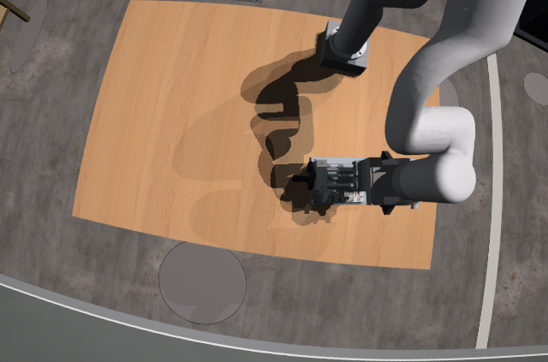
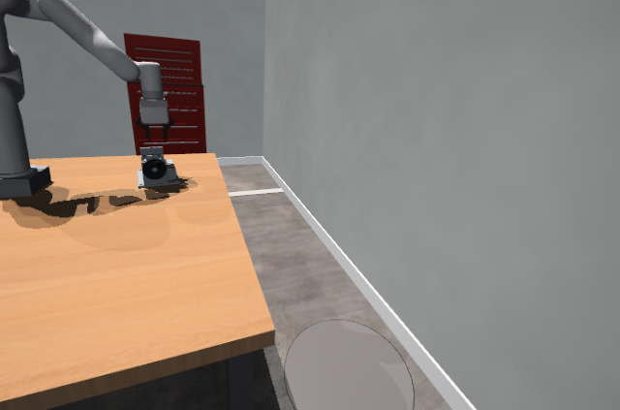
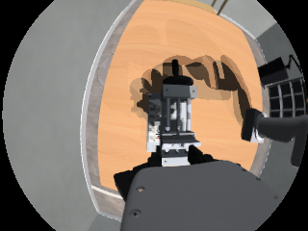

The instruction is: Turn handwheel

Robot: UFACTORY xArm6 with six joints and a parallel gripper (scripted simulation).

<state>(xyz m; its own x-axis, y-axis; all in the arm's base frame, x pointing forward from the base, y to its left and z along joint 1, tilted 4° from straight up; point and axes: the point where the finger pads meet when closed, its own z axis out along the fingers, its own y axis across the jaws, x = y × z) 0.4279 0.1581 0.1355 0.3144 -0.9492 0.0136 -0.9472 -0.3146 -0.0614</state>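
A small grey stop mechanism [image 1: 336, 181] stands on the wooden table near its right edge. Its black handwheel [image 2: 153, 170] faces the exterior view; in the top view the wheel [image 1: 309, 175] sits at the unit's left end with a short black knob sticking out. The mechanism also shows in the wrist view [image 3: 173, 118]. The scale and pointer are too small to read. My gripper [image 2: 154, 132] hangs open a short way above the back of the mechanism, touching nothing. In the top view the gripper [image 1: 380, 183] sits over the unit's right end.
The arm's base [image 1: 344, 50] stands on the table to the left of the mechanism. A red tool cabinet [image 2: 168, 95] stands against the back wall. The table's right edge [image 2: 240, 239] is close to the mechanism. A grey wall runs along the right.
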